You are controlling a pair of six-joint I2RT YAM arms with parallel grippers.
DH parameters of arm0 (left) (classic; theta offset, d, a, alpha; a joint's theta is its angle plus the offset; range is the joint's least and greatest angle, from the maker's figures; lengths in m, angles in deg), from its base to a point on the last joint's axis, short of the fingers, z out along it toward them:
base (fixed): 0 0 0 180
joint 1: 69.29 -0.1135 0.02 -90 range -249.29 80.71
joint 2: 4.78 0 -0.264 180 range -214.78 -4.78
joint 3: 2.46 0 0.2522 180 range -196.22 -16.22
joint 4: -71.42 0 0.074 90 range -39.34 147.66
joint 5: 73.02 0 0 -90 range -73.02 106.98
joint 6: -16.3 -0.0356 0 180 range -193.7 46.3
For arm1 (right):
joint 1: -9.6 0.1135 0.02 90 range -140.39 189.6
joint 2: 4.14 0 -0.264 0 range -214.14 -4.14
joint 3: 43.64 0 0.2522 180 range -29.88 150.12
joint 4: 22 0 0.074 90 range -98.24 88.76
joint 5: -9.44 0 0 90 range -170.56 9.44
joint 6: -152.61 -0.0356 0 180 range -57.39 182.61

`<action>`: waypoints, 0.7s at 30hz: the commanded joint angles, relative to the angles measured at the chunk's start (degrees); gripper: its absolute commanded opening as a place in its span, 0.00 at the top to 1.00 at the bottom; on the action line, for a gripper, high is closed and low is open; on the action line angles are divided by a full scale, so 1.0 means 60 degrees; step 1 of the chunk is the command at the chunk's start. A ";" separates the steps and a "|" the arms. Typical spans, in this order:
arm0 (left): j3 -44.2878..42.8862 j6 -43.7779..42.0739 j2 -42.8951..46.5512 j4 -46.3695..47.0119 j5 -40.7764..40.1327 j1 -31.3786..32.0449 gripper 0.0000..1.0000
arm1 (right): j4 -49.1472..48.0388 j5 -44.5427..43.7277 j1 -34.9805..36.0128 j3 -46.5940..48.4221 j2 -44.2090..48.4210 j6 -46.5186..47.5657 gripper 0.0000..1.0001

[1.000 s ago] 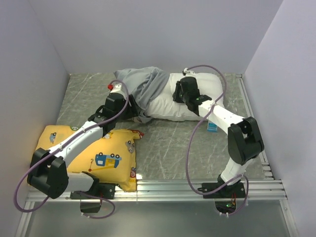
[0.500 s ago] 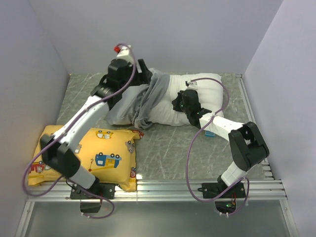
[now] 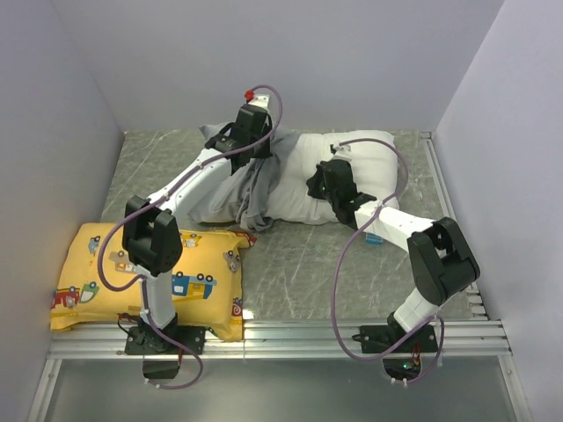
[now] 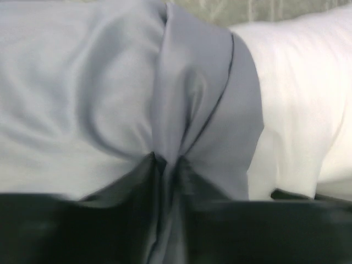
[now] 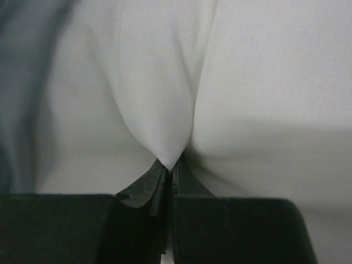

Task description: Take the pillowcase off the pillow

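The silver-grey pillowcase (image 3: 227, 189) still covers the left half of the white pillow (image 3: 365, 158), which lies at the back of the table. My left gripper (image 3: 257, 151) reaches over the case near its open hem and is shut on a pinched fold of the pillowcase (image 4: 181, 126). In that wrist view the bare pillow (image 4: 302, 93) shows to the right of the hem. My right gripper (image 3: 318, 183) rests on the pillow's bare middle, shut on a pinch of the white pillow (image 5: 165, 99) cloth.
A yellow cushion (image 3: 198, 290) with cartoon vehicles lies at the front left, under the left arm. A small blue tag (image 3: 376, 236) peeks out by the right forearm. Side walls close in left and right; a metal rail (image 3: 352, 334) runs along the front.
My left arm moved back and to the right over the pillowcase to its hem and its jaws closed on the grey cloth. My right gripper shifted slightly forward on the pillow and closed on its cloth.
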 commanded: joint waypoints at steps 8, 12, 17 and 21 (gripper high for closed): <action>-0.0379 0.0157 0.0402 -0.0273 -0.3207 -0.1764 1.00 | 0.2068 -0.0015 -0.1843 -0.1129 0.0529 -0.0368 1.00; 0.0265 0.0861 0.1001 0.0195 -0.2451 -0.3393 1.00 | 0.1763 0.0337 -0.2476 -0.1731 0.1013 -0.0602 1.00; 0.0543 0.1023 0.0827 0.0326 -0.0969 -0.3428 1.00 | 0.1438 0.0425 -0.2390 -0.2113 0.1438 -0.0793 1.00; 0.1525 0.1081 0.0988 0.1059 -0.0265 -0.2474 1.00 | 0.1190 0.0513 -0.1747 -0.2025 0.1936 -0.0443 1.00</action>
